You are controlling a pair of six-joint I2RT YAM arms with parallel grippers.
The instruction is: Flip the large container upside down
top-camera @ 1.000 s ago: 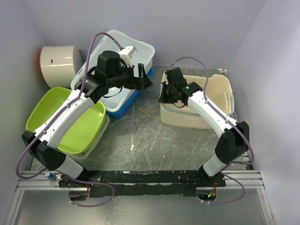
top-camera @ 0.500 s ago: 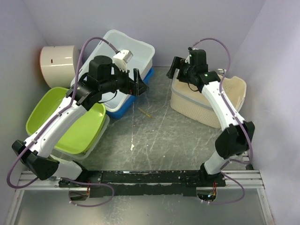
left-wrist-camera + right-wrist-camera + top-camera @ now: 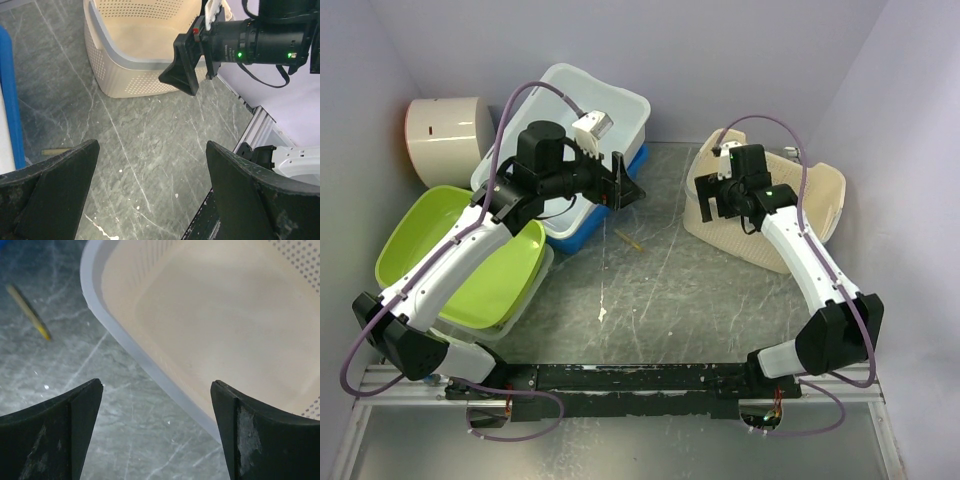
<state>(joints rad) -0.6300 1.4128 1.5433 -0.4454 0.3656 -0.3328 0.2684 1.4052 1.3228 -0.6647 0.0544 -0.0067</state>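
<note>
Container (image 3: 620, 105) at the back left of the table (image 3: 670, 290): white, glossy, mouth up, resting in a blue tub (image 3: 595, 225). We see its inside, not its base. The left gripper (image 3: 625, 185) hangs just beside the right end of these two tubs and points toward the middle of the table. In the left wrist view its fingers (image 3: 55, 190) stand wide apart with only bare table between them, so we note it spread and empty. The right gripper (image 3: 705, 203) hovers at the left rim of the cream basket (image 3: 800, 215) on the right side of the table, well apart from the container. In the right wrist view its fingers (image 3: 50, 435) are likewise spread wide, with the basket's grey rim running below the gap. They touch nothing that we can see, so we note it as holding nothing. We cannot tell whether the basket lies flat or tipped. A thin yellow stick (image 3: 628, 240) lies on the table between the blue tub and the basket. Stacked green tubs (image 3: 430, 230) sit at the left under the left arm. A cream drum (image 3: 445, 140) stands in the far left corner.
</note>
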